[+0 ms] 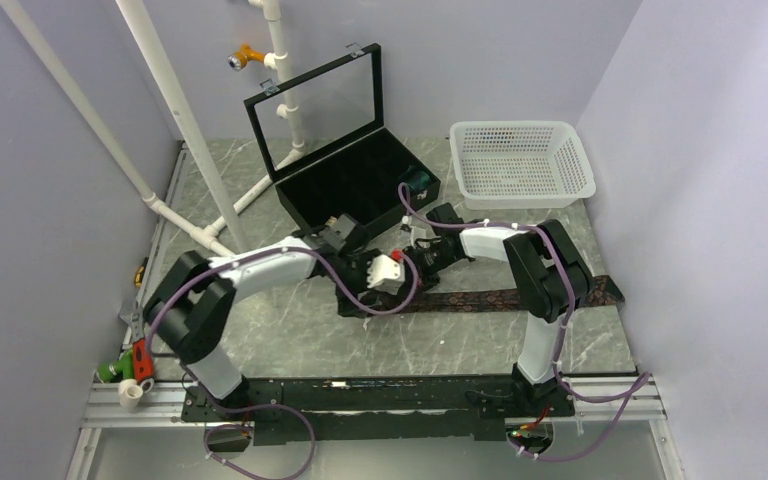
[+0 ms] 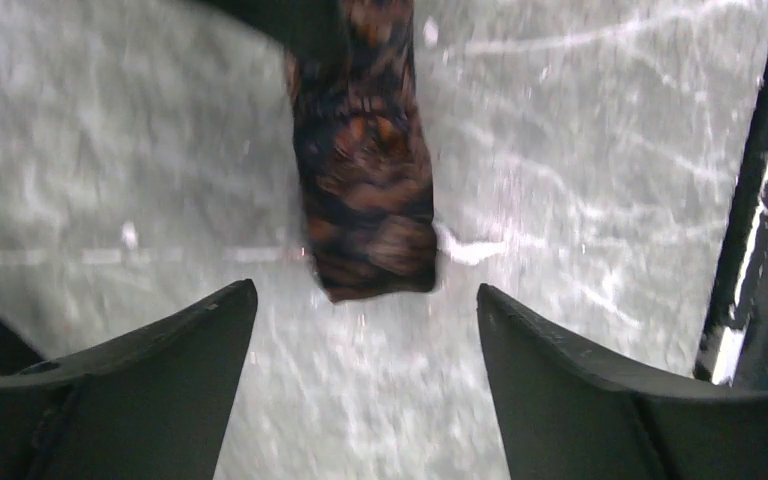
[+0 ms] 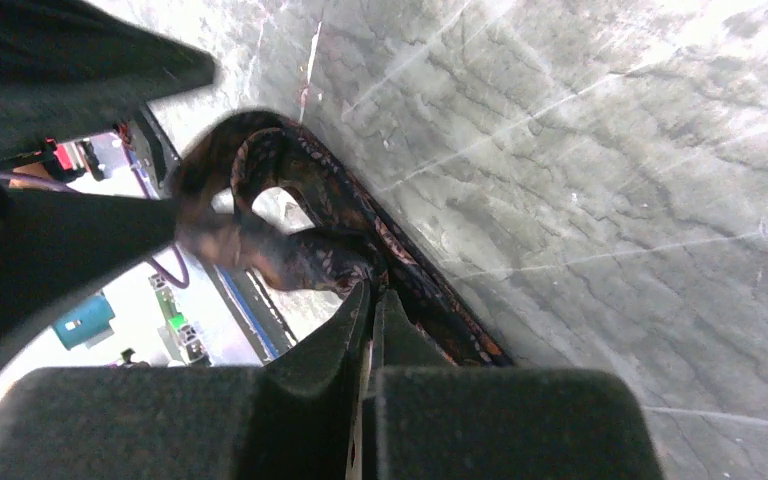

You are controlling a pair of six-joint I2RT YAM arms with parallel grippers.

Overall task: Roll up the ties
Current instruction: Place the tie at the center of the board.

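Left claw (image 2: 365, 290) gapes wide — right claw (image 3: 372, 292) pinches one brown tie (image 1: 490, 298).

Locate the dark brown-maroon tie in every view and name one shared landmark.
Top external: dark brown-maroon tie stretched rightward from centre.
Left wrist: tie at top centre, end pointing down.
Right wrist: tie left of centre, looped.
Shared landmark: grey marbled tabletop.

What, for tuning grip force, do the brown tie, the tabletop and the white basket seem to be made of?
Brown tie: soft woven fabric, perhaps silk or polyester. It has a slight sheen and a fine pattern, and it bends into a limp loop.
Tabletop: looks like smooth grey veined marble, though it could be a printed laminate.
White basket: rigid moulded plastic, judging by its even lattice walls.
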